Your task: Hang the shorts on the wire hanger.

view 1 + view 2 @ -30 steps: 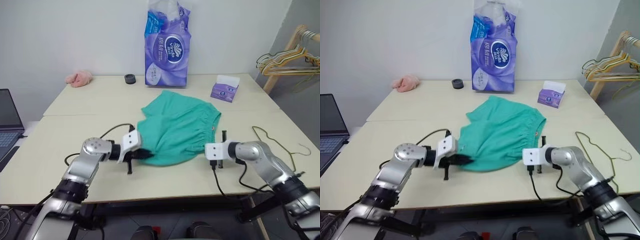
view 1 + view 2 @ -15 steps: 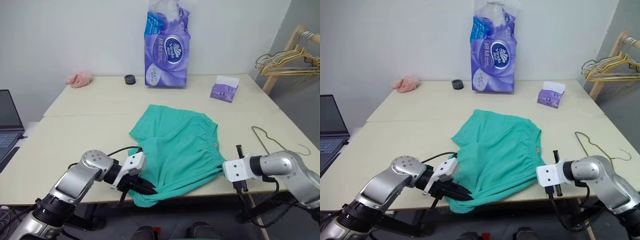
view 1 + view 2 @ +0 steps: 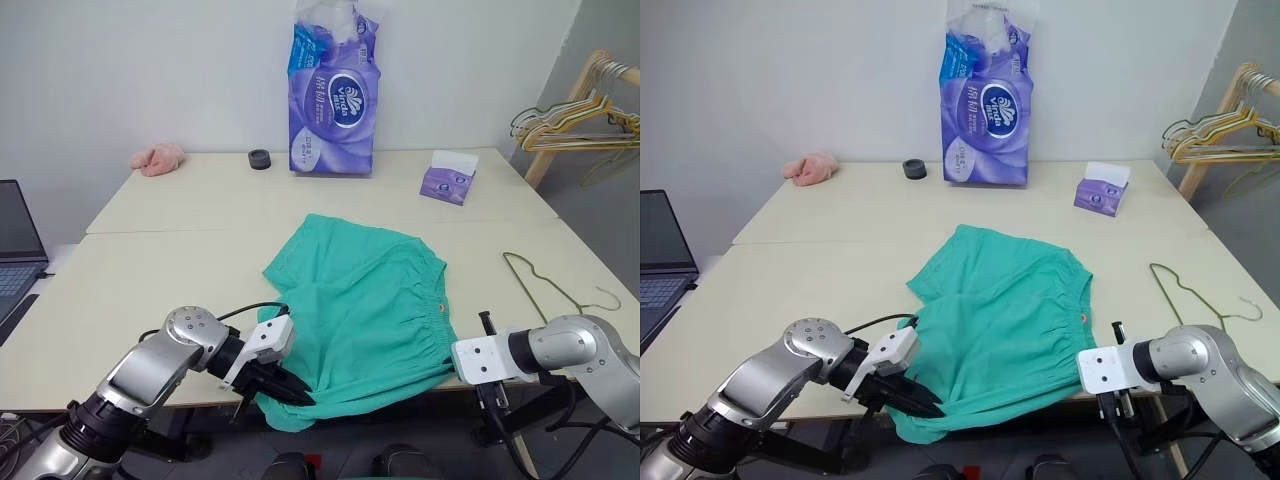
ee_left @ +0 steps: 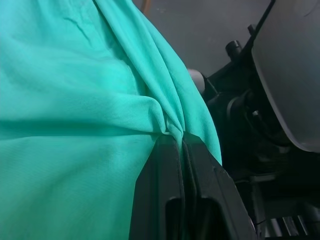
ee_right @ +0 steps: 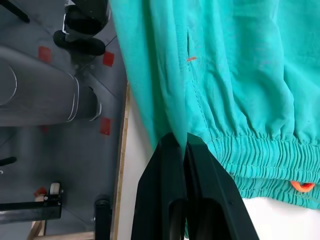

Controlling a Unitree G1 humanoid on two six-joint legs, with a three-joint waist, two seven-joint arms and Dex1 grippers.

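Both pincers (image 4: 181, 142) (image 5: 180, 142) clamped on shorts (image 3: 375, 300)

1. The scene is lit brightly and evenly, with no glare seen on the tabletop (image 3: 150, 260).
2. Only soft, faint shadows are cast (a thin one under the shorts (image 3: 365, 300)).
3. In the wrist views the nearest fabric is rendered slightly soft.

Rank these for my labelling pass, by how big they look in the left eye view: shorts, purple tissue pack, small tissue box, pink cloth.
1. The shorts, largest.
2. The purple tissue pack.
3. The small tissue box and the pink cloth look alike; no ranking between them.
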